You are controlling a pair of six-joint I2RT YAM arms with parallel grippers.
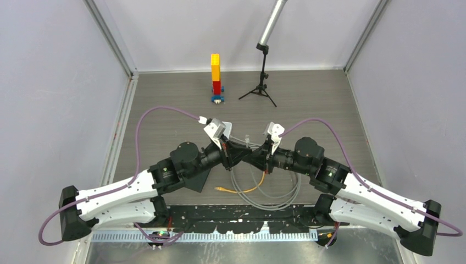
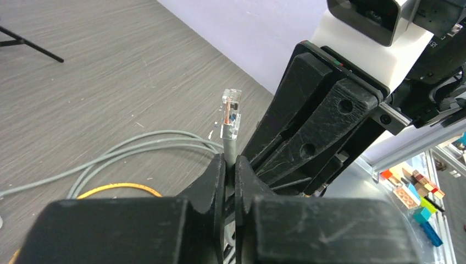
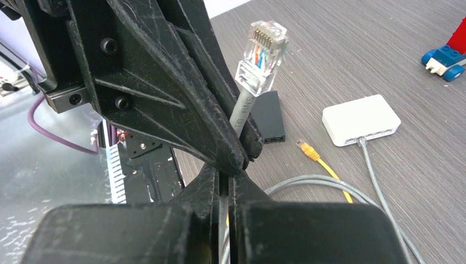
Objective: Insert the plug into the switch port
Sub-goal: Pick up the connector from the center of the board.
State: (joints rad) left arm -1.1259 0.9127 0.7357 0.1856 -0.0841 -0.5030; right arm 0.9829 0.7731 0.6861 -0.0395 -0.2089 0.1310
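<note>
Left tool (image 2: 231,168): fingers together, clamped on the grey cable (image 3: 240,110) just below the plug (image 3: 264,49).
Right tool (image 3: 224,184): pinched on the same grey cable, directly behind the left tool's tips and close against them.
Plug: clear, standing up past both tools' tips, in the air above the desk (image 3: 384,55).
Switch port (image 3: 379,133): in the side of the white box (image 3: 360,113), which lies flat on the desk beyond the right tool and to its left, well apart from the plug.
</note>
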